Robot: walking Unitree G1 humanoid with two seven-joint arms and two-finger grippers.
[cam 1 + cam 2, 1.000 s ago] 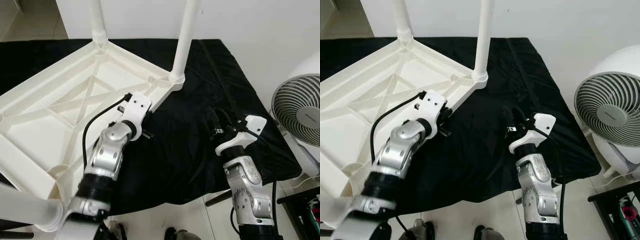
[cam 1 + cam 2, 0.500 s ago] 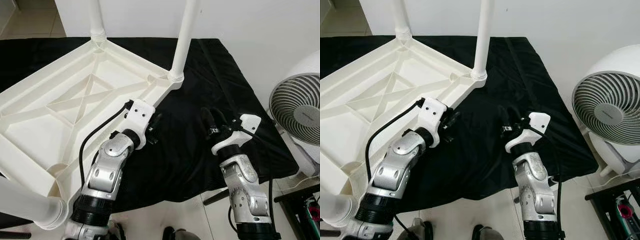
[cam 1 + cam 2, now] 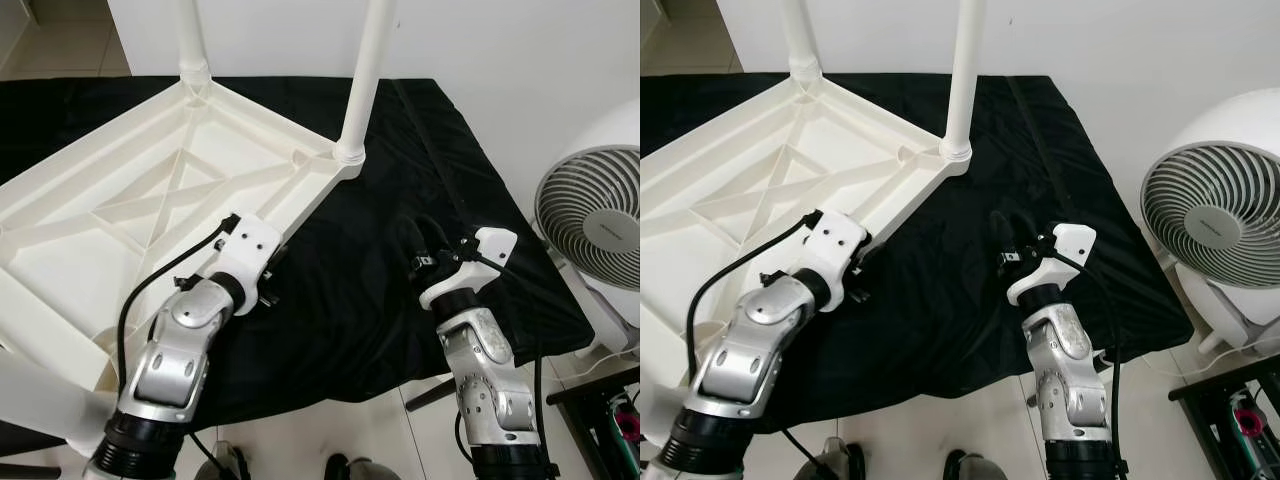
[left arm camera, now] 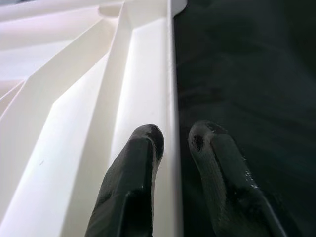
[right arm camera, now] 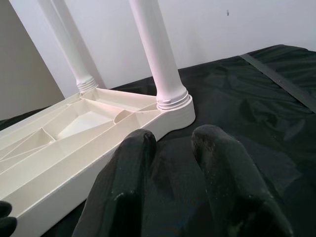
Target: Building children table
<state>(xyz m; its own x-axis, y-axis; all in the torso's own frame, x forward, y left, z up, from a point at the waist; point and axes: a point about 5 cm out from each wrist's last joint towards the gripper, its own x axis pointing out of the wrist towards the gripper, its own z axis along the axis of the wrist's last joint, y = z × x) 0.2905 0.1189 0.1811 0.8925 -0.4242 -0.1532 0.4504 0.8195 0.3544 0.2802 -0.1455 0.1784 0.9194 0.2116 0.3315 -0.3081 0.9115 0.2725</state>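
- An upturned white plastic table top (image 3: pixel 110 215) lay at ten o'clock on a black cloth (image 3: pixel 400 180), two legs (image 3: pixel 365 75) upright.
- The left gripper (image 4: pixel 173 143) straddled its rim, fingers parted.
- The right gripper (image 5: pixel 170 143) hovered at four o'clock, released.

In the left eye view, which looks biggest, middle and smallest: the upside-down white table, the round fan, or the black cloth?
1. Black cloth, spreading under everything, though partly covered.
2. White table, upside down on it, cut off by the picture's edge.
3. Fan, smallest as seen, also cut off at the edge, so its full size is unsure.
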